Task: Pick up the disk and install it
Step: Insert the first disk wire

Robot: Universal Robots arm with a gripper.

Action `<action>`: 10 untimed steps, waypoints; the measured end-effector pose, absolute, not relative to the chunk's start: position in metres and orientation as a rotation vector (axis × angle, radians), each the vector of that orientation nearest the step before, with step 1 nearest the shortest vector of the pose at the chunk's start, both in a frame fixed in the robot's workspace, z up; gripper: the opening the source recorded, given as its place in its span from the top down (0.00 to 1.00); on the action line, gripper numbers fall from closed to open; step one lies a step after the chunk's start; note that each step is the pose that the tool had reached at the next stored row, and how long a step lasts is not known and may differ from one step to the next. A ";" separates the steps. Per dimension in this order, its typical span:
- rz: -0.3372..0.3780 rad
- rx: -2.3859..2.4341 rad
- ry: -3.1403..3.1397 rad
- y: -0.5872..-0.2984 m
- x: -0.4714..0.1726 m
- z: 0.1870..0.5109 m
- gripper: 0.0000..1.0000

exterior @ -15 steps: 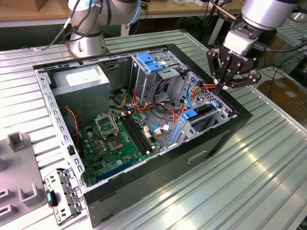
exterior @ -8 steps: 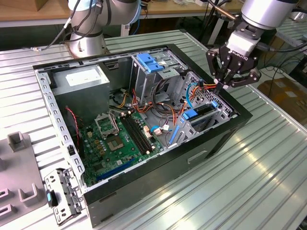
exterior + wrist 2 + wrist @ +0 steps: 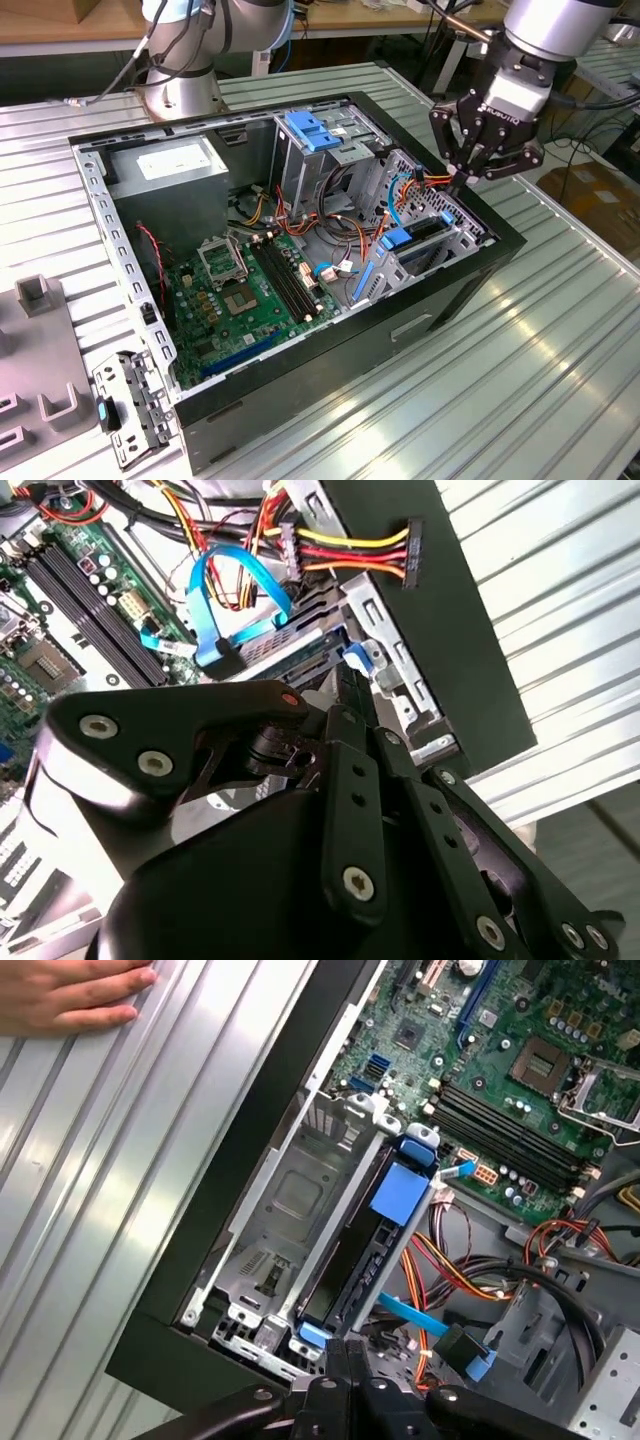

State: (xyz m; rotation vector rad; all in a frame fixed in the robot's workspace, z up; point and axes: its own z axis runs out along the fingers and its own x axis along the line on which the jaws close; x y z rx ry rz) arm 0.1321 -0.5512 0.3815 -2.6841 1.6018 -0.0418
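The disk (image 3: 425,232) stands on edge in a slot of the metal drive cage (image 3: 455,225), by the case wall on the exterior view's right. Its blue rail tab (image 3: 397,238) faces the motherboard. In the first wrist view the disk (image 3: 372,1250) shows a dark edge, with a blue tab (image 3: 405,1190) at one end and a blue clip (image 3: 313,1335) at the other. My gripper (image 3: 466,182) is shut, its joined fingertips pointing down at the disk's wall-side end. In both wrist views the gripper (image 3: 345,1352) (image 3: 345,695) sits right at the blue rail end (image 3: 356,658); contact cannot be told.
The open case holds a motherboard (image 3: 250,290), a grey power supply (image 3: 165,165), a blue bracket (image 3: 315,130) atop the upper cage and loose cables (image 3: 400,195). A second arm's base (image 3: 180,90) stands behind. Grey fixtures (image 3: 40,295) lie at the left. A hand (image 3: 70,995) rests on the table.
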 end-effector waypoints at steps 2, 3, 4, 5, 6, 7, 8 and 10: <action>-0.042 -2.687 1.597 -0.548 0.137 0.382 0.89; -0.042 -2.689 1.593 -0.547 0.139 0.381 0.89; -0.042 -2.692 1.588 -0.544 0.143 0.382 0.89; -0.042 -2.694 1.586 -0.543 0.144 0.381 0.89; -0.042 -2.695 1.583 -0.542 0.146 0.381 0.89; -0.042 -2.697 1.580 -0.541 0.148 0.381 0.89; -0.042 -2.698 1.577 -0.540 0.150 0.381 0.89; -0.042 -2.703 1.569 -0.537 0.155 0.381 0.89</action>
